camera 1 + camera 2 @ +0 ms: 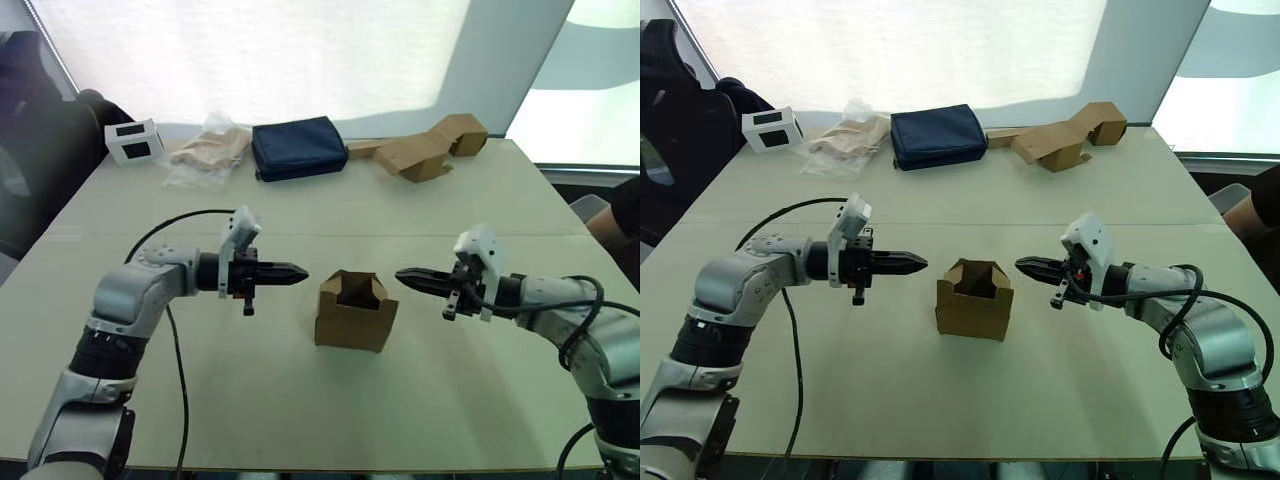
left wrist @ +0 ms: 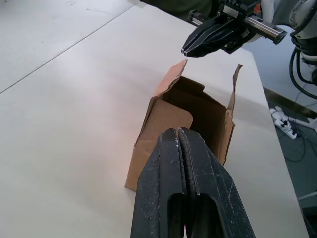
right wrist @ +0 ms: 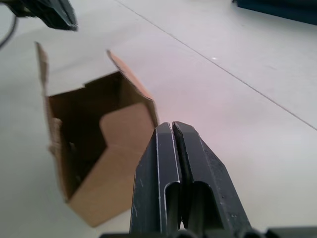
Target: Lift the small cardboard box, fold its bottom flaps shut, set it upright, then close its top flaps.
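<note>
The small cardboard box (image 1: 355, 312) stands upright on the bench (image 1: 300, 400), top flaps (image 1: 357, 288) up and open, right between my two end effectors. My left end effector (image 1: 300, 271) points at it, fingers pressed together, holding nothing. My right end effector (image 1: 404, 275) mirrors it, closed and empty.

silver-grey jointed arms, white wrist housings, black tapered fingers on left gripper (image 1: 300, 271) and right gripper (image 1: 402, 275), looping black cables

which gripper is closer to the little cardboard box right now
Right, narrowly. The right gripper points at the small cardboard box from its right side; the left gripper points from its left, slightly farther off. Neither touches it.
</note>
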